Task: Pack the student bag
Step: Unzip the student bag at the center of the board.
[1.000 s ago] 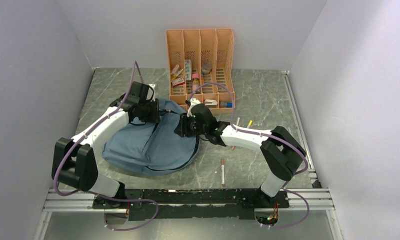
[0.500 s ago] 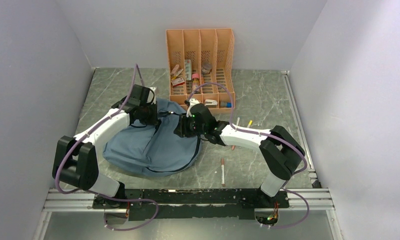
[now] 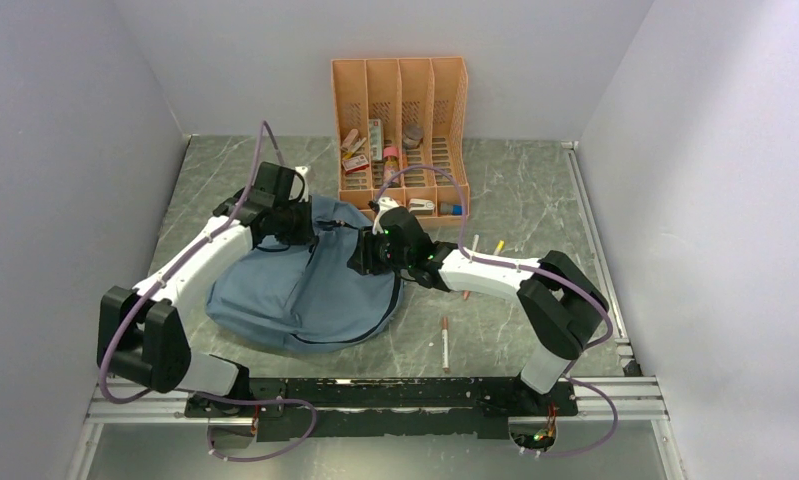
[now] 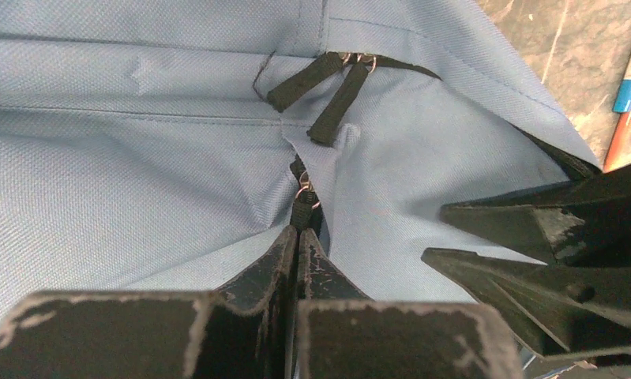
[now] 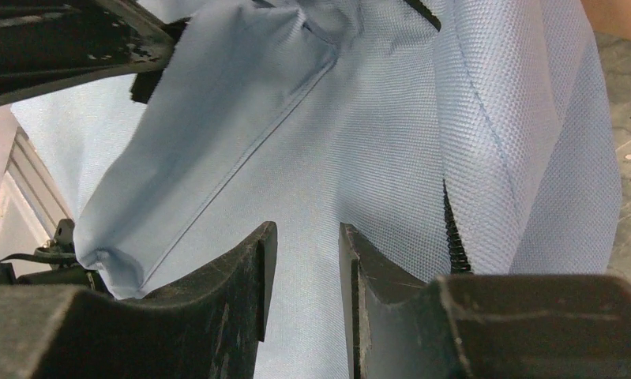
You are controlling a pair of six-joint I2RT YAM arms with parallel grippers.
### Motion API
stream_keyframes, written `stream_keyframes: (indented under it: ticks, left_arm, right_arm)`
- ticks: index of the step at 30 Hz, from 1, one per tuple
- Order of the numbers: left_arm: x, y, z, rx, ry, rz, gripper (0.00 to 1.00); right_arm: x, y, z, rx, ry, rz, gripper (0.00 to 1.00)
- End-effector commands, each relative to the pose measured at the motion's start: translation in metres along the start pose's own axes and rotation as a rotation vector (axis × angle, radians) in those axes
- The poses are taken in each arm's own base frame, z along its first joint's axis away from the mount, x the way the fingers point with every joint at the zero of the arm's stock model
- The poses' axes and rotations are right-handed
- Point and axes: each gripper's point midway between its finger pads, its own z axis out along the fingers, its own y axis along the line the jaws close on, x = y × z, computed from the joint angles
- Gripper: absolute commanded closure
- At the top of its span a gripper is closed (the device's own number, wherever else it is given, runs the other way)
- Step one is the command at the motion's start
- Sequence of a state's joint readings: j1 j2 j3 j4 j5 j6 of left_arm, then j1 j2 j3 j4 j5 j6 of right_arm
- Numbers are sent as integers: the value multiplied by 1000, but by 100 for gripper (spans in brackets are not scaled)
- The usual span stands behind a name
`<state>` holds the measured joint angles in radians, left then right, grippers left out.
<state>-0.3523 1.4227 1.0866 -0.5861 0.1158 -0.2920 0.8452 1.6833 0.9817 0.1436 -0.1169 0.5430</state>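
top external view gives us the student bag [image 3: 305, 290] lying slumped on the table [image 3: 535, 190], left of centre between the two arms. its far end is just in front of the orange file organizer [image 3: 400, 85]. we cannot see inside the bag. the organizer sits at the back wall with four slots, and small items [image 3: 355, 160] lie in them, too small for us to name. both arms meet over the bag's far end.

from the left wrist view, the left hand [image 4: 298, 237] has its fingers pressed together on a black zip pull [image 4: 301, 207] that carries a small metal ring, at a seam in the blue cloth.

from the right wrist view, the right hand [image 5: 304, 237] has its fingers apart, with bag cloth showing in the gap. we cannot tell whether they press it.

a white pen [image 3: 445, 345] lies on the table, to the right of the bag.
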Motion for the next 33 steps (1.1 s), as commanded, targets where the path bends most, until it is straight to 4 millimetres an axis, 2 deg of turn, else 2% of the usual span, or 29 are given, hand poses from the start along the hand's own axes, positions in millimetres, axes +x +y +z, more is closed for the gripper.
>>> stream_keyframes:
  ticks: [1, 11, 14, 16, 18, 24, 26, 30, 33]
  left_arm:
    - [-6, -1, -18, -14, -30, 12, 95]
    - [19, 4, -10, -12, 33, 14, 95]
    - [25, 9, -10, -33, 53, 21, 95]
    - [27, 11, -10, -38, 53, 20, 95]
    - [27, 10, -10, -37, 54, 18, 95]
    - [34, 16, -11, -60, 78, 26, 95]
    - [35, 17, -13, -64, 80, 30, 95]
    - [37, 16, -17, -62, 82, 38, 95]
    - [37, 16, -21, -60, 82, 42, 95]
  right_arm:
    - [-1, -2, 4, 10, 6, 6, 62]
    - [-1, -8, 3, 41, -6, 15, 61]
    - [-9, -9, 5, 48, -46, 31, 53]
    - [-19, 1, 7, 9, -65, 18, 46]
    - [-27, 12, 9, -37, -78, -14, 44]
    - [-62, 34, 2, -168, -256, -331, 45]
    - [-65, 39, -1, -216, -327, -477, 46]
    - [-51, 57, 1, -388, -394, -838, 47]
    - [-33, 60, 17, -488, -338, -1009, 46]
